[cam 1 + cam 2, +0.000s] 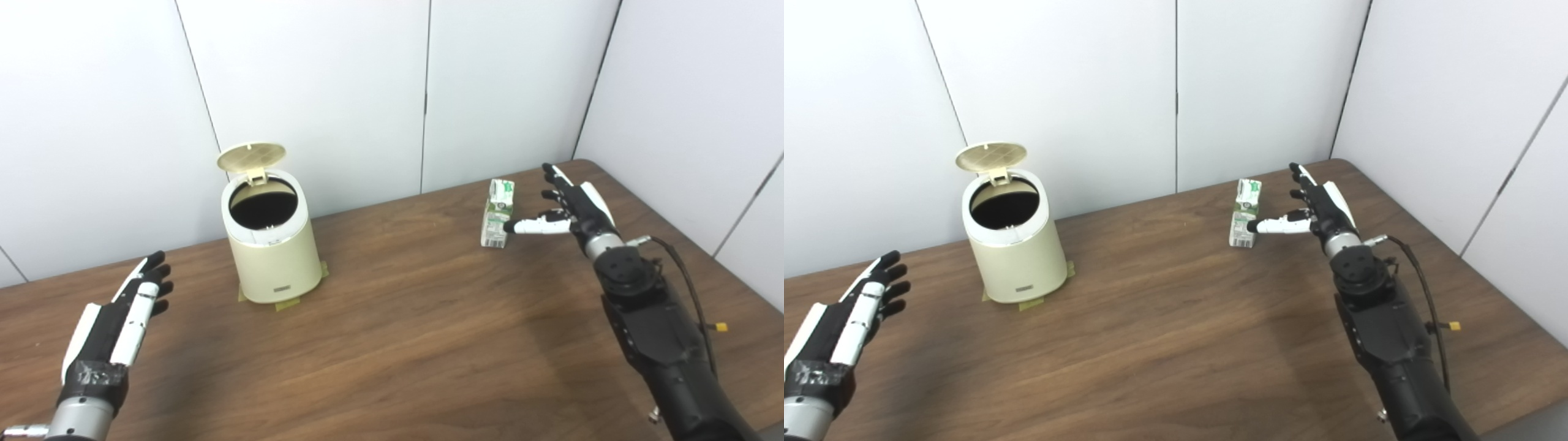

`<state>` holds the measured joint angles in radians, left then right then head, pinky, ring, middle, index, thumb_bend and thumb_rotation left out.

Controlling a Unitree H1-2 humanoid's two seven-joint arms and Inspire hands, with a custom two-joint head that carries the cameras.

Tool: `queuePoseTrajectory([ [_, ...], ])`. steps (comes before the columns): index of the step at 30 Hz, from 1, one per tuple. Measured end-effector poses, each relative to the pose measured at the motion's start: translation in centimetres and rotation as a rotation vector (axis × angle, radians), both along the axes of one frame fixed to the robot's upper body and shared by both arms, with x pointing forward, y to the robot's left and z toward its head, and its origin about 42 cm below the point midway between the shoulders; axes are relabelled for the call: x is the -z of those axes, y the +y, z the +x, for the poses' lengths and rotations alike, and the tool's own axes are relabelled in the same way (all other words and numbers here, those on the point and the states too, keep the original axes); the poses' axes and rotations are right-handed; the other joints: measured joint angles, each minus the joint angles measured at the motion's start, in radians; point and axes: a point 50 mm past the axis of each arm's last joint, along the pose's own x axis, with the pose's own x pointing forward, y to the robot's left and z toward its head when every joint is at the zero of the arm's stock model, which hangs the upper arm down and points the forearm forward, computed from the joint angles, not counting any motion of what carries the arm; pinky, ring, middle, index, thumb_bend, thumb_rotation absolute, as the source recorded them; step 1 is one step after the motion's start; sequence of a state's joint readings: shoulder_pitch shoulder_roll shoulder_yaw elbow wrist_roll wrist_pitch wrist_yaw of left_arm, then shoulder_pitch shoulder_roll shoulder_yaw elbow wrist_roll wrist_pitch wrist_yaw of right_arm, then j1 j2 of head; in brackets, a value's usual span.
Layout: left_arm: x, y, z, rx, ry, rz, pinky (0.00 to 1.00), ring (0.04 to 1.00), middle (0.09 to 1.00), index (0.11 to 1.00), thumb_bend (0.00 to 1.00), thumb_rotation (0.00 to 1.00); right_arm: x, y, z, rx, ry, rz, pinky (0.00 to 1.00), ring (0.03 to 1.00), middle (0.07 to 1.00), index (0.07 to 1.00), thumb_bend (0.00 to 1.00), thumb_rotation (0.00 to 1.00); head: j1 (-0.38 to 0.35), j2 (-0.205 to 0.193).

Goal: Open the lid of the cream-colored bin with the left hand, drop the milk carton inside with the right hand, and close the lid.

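The cream-colored bin (272, 257) stands on the table at the back left, on tape patches. Its round lid (251, 157) is tipped up and back, and the dark inside shows. The milk carton (497, 214) stands upright on the table at the back right. My right hand (572, 208) is open just right of the carton, thumb tip at its front side, fingers spread behind it. My left hand (125, 315) is open and empty, raised well over the table at the front left, well apart from the bin.
The brown wooden table (404, 343) ends at its right edge (723, 263) near my right arm. White wall panels (367, 92) stand close behind the bin and the carton. A cable (689, 275) runs along my right forearm.
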<state>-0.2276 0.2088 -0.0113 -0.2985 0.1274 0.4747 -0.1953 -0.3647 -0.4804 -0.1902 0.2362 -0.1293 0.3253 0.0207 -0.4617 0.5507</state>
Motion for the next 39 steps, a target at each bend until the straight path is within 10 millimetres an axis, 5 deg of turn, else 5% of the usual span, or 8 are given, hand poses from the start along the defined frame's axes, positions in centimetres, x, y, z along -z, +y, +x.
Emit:
queuePoseTrajectory([
  [1, -0.1, 0.1, 0.0, 0.001, -0.001, -0.001, 0.92, 0.910, 0.941, 0.959, 0.30, 0.95, -0.1, 0.2, 0.3, -0.009, 0.007, 0.003, 0.37, 0.563, 0.961, 0.976, 0.92, 0.12, 0.000, 0.000],
  [2, -0.1, 0.1, -0.1, 0.001, -0.004, -0.001, 0.91, 0.906, 0.939, 0.957, 0.29, 0.95, -0.2, 0.4, 0.6, -0.014, 0.017, 0.006, 0.33, 0.508, 0.957, 0.978, 0.92, 0.12, 0.000, 0.000],
  [4, -0.2, 0.2, -0.1, -0.001, -0.007, 0.000, 0.94, 0.899, 0.935, 0.950, 0.28, 0.94, -0.3, 0.5, 1.3, -0.012, 0.038, 0.004, 0.39, 0.624, 0.961, 0.982, 0.93, 0.13, 0.003, 0.000],
  [6, -0.3, 0.3, -0.1, -0.001, -0.009, 0.001, 0.92, 0.901, 0.939, 0.953, 0.27, 0.94, -0.2, 0.6, 1.6, -0.009, 0.061, -0.007, 0.30, 0.512, 0.944, 0.984, 0.94, 0.12, 0.006, 0.002],
  [12, -0.6, 0.4, -0.2, 0.007, -0.016, -0.001, 0.89, 0.882, 0.922, 0.947, 0.25, 0.92, 0.2, 0.3, 2.4, 0.001, 0.112, -0.075, 0.41, 0.594, 0.922, 0.970, 0.97, 0.13, 0.006, 0.003],
  [19, -0.7, 0.7, -0.3, 0.016, -0.013, -0.028, 0.88, 0.891, 0.917, 0.949, 0.21, 0.82, 0.7, 0.7, 2.7, 0.003, 0.105, -0.145, 0.83, 0.887, 0.920, 0.950, 0.97, 0.16, 0.008, 0.008],
  [22, -0.7, 0.6, -0.3, 0.017, -0.012, -0.034, 0.89, 0.892, 0.912, 0.948, 0.19, 0.79, 0.6, 0.8, 2.7, 0.005, 0.094, -0.154, 0.73, 0.821, 0.871, 0.933, 0.96, 0.13, 0.009, 0.009],
  [39, -0.9, 0.4, -0.5, 0.022, -0.020, -0.018, 0.91, 0.905, 0.917, 0.951, 0.17, 0.83, 1.5, 1.8, 3.1, -0.014, 0.053, -0.237, 0.70, 0.747, 0.776, 0.792, 0.92, 0.11, 0.008, 0.014],
])
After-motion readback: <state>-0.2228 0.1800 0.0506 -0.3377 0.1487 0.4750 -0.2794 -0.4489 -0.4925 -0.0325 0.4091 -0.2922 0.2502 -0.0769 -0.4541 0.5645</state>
